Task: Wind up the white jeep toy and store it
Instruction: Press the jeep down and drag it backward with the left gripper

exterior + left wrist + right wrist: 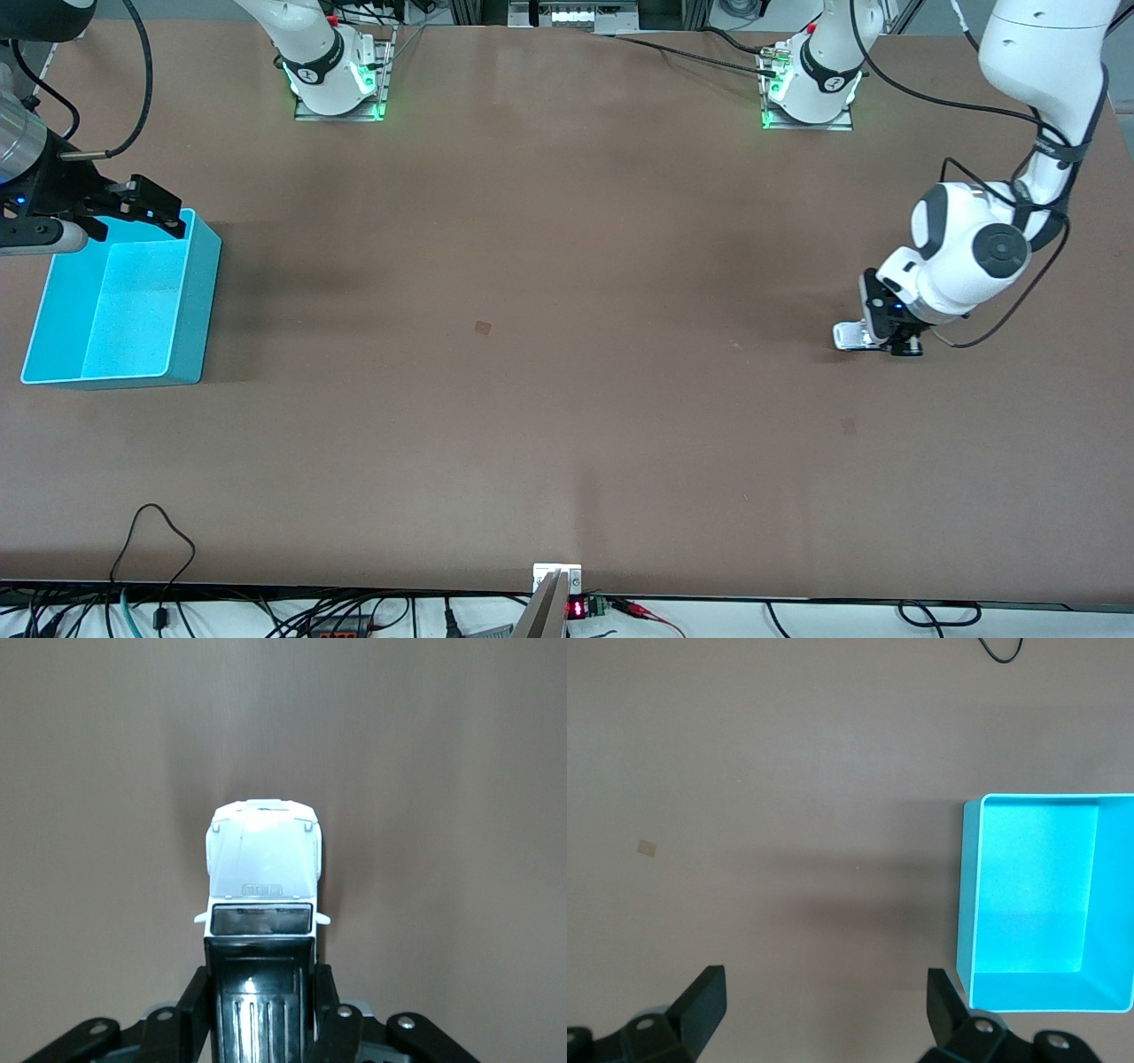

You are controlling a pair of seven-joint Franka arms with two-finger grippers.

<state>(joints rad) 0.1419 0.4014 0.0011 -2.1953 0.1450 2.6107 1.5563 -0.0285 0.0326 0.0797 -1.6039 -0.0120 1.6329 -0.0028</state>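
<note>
Left gripper (261,1010) clamped on the white jeep toy (262,870), fingers (197,1010) pinching its black rear, low at the table (567,354) toward the left arm's end. Right gripper (824,1001) waits, fingers spread, empty, high above the table beside the turquoise bin (199,292).

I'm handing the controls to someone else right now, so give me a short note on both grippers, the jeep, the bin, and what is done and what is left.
Left gripper: shut on the white jeep toy, gripping its black rear section, low at the table toward the left arm's end.
Right gripper: open, holding nothing, waiting high above the table beside the turquoise bin, toward the right arm's end.
Done: jeep grasped. Whether it is already wound cannot be told.
Left: finish winding if needed, then get the jeep into the bin, which holds nothing yet and sits at the table's right-arm end.
</note>
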